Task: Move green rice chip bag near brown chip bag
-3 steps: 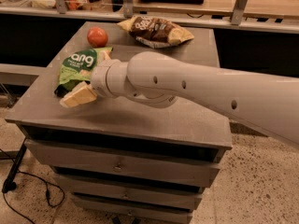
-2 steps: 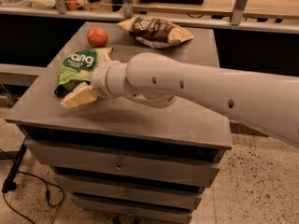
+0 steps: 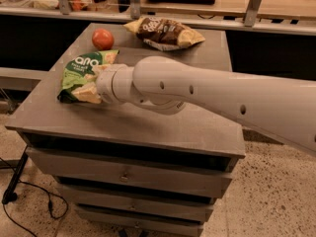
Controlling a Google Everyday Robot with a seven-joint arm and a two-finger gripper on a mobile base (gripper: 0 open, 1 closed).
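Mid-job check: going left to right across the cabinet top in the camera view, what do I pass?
First the green rice chip bag → red round fruit → brown chip bag. The gripper overlaps the green bag's right side, so it gets no separate place in the order.

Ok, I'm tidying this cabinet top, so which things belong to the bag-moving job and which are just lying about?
Job in hand:
green rice chip bag, front left
brown chip bag, at the back
end effector, at the green bag

Lying about:
red round fruit, between the two bags, touching neither
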